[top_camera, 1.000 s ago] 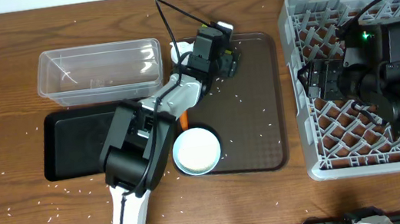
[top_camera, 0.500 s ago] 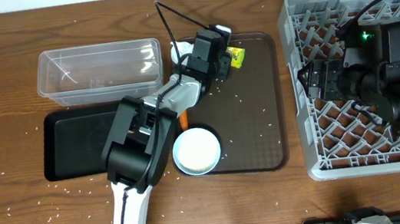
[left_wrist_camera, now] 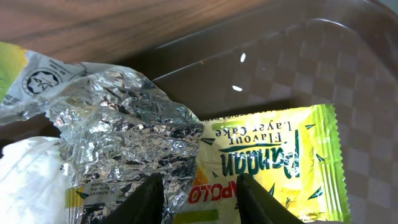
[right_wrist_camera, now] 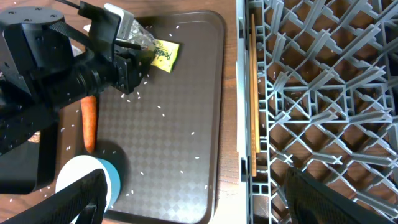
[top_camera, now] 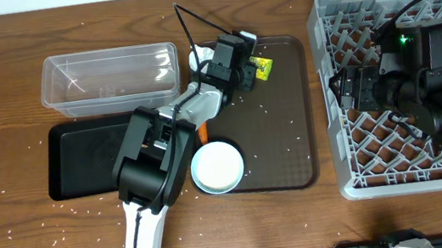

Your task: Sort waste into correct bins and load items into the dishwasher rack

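Observation:
A yellow-green foil wrapper [top_camera: 262,68] [left_wrist_camera: 273,155] [right_wrist_camera: 163,55] lies on the far end of the brown serving tray [top_camera: 282,133]. My left gripper [top_camera: 249,67] [left_wrist_camera: 202,202] is part open, closing around its crumpled silver end. A white tissue [top_camera: 198,57] [left_wrist_camera: 25,180] lies right beside it, to the left. An orange carrot [top_camera: 202,131] [right_wrist_camera: 89,123] and a light-blue cup [top_camera: 217,166] [right_wrist_camera: 111,180] sit at the tray's left side. My right gripper [top_camera: 353,89] [right_wrist_camera: 205,199] stands open and empty over the left edge of the grey dishwasher rack [top_camera: 379,154] [right_wrist_camera: 311,93].
The clear tub [top_camera: 110,79] and the black tray [top_camera: 80,160] lie left of the serving tray. White rice grains [right_wrist_camera: 158,107] are scattered over the serving tray and the table. Wooden sticks [right_wrist_camera: 253,93] lie along the rack's left wall.
The left gripper has come down and partly closed around the wrapper, so the yellow wrapper now shows beyond it. The right arm has not moved.

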`<state>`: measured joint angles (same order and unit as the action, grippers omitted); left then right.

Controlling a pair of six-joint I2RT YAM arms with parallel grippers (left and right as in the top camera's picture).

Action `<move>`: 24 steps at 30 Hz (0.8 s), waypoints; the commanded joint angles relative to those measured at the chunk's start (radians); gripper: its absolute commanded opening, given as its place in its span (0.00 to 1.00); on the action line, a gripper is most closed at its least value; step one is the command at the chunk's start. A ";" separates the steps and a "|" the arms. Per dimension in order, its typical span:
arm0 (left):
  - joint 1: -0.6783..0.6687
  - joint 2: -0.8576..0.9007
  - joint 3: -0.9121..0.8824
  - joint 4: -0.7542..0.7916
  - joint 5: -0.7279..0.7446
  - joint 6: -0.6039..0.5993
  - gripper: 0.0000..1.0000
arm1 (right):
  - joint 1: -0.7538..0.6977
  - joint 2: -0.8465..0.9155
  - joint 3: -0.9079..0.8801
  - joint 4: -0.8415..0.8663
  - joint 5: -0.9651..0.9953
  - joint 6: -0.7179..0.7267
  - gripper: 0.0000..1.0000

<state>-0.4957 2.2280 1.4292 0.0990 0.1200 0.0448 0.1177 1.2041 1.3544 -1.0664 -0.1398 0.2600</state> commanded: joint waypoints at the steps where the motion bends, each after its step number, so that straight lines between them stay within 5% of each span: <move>1: -0.002 0.015 -0.001 -0.016 0.026 -0.004 0.40 | -0.005 0.005 0.005 0.000 0.006 -0.006 0.84; 9: -0.002 0.015 -0.002 -0.123 0.032 0.000 0.06 | -0.005 0.005 0.005 0.000 0.006 -0.006 0.84; 17: -0.001 -0.064 0.006 -0.186 0.240 -0.013 0.06 | -0.005 0.005 0.005 0.000 0.006 -0.006 0.84; 24: 0.007 -0.264 0.006 -0.369 0.242 -0.012 0.06 | -0.005 0.005 0.005 0.000 0.006 -0.006 0.84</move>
<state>-0.4957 2.0808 1.4338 -0.2447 0.3351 0.0402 0.1181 1.2041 1.3544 -1.0657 -0.1398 0.2600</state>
